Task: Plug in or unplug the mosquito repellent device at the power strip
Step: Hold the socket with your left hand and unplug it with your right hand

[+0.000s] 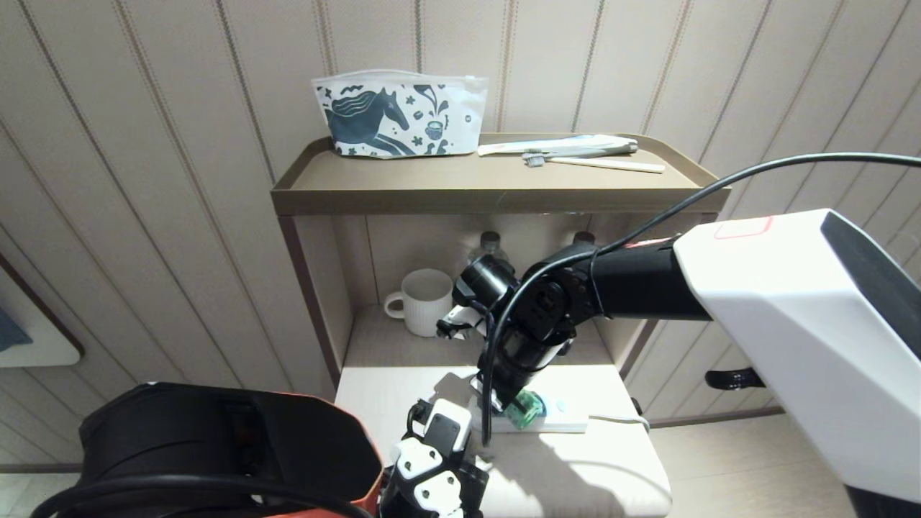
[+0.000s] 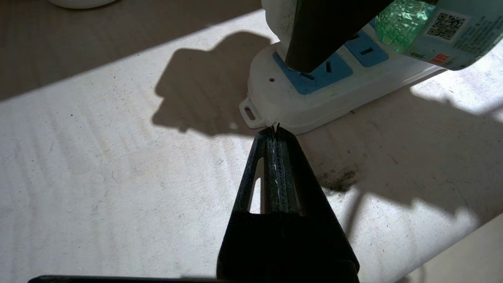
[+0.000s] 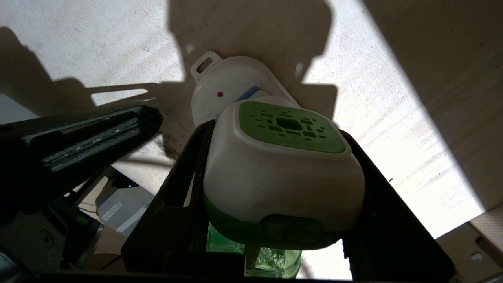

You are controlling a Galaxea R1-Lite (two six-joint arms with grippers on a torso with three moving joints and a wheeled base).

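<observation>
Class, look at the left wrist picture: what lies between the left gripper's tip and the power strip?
Nothing. The shut left gripper points at the near end of the power strip, and only a sliver of bare shelf separates them, if any.

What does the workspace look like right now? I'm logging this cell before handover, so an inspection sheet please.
Surface: pale lower shelf, sunlit, a dark smudge.
Job's things: white-and-green mosquito repellent device over the white power strip with blue sockets.
Clutter: white ribbed mug, horse-print pouch, toothbrushes, clear bottles behind.
Grippers: right gripper shut on the device; left gripper shut, at the strip's end.
Cables: black arm cable, strip's white cord.
Surroundings: striped beige wall panels.
</observation>
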